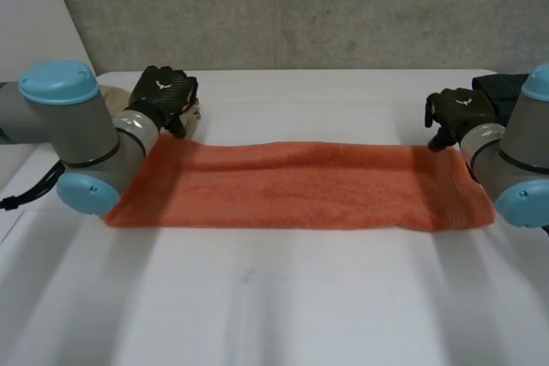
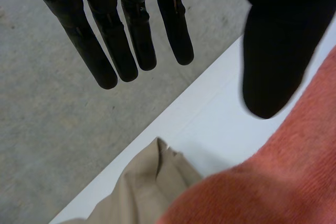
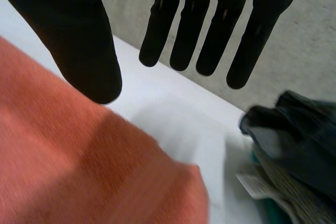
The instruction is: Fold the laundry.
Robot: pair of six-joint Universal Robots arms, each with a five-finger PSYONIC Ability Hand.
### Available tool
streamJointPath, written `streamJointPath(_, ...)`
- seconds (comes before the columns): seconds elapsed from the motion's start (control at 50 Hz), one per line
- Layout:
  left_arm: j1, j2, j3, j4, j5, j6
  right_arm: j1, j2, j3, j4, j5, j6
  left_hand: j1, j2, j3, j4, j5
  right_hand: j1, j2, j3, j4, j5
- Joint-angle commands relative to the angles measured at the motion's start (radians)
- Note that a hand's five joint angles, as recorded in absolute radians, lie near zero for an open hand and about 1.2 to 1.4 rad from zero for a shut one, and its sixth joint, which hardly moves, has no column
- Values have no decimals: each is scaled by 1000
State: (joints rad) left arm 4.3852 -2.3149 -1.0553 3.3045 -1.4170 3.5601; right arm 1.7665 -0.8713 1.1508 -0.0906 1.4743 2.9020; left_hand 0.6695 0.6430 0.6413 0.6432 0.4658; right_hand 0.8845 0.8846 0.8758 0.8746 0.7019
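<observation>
- The left hand is open, with fingers straight and thumb spread, and it holds nothing. It hovers over the far left corner of the orange towel.
- The right hand is less widely open and empty, with its thumb above the towel's far right corner.
- The towel lies as a long strip across the white worktop, and both ends run partly beneath the arms.
- Risk on the left: a beige cloth lies just beside that corner, perhaps tucked under it. A closing hand could pinch both and drag the beige piece into the fold.
- Risk on the right: a pile of dark garments sits near the corner, and a wide reach could snag or nudge it.
- If the towel is already doubled, a shallow pinch may catch only the top layer. The strip would then peel apart when lifted.
- Uneven grasps by the two hands would likely skew the next fold.
</observation>
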Motion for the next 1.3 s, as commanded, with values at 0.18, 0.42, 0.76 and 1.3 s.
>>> streamJointPath(0.18, -36, 69, 8, -83, -2, -17, 13, 236, -465, 360, -72, 40, -424, -397, -395, -397, -394, 13, 13, 21, 22, 21)
streamJointPath(0.42, -46, 98, 1, -97, 0, -30, 21, 478, -790, 499, 14, 0, -495, -468, -467, -469, -466, -143, -143, -134, -133, -135)
streamJointPath(0.76, -16, 55, 27, -103, 4, -29, 67, 318, -629, 442, 24, -60, -495, -468, -467, -469, -466, 512, 512, 520, 522, 520)
streamJointPath(1.3, -61, -172, 227, -417, 87, 32, 160, -746, 63, 135, -364, 40, -226, -199, -198, -200, -197, 512, 512, 520, 522, 520)
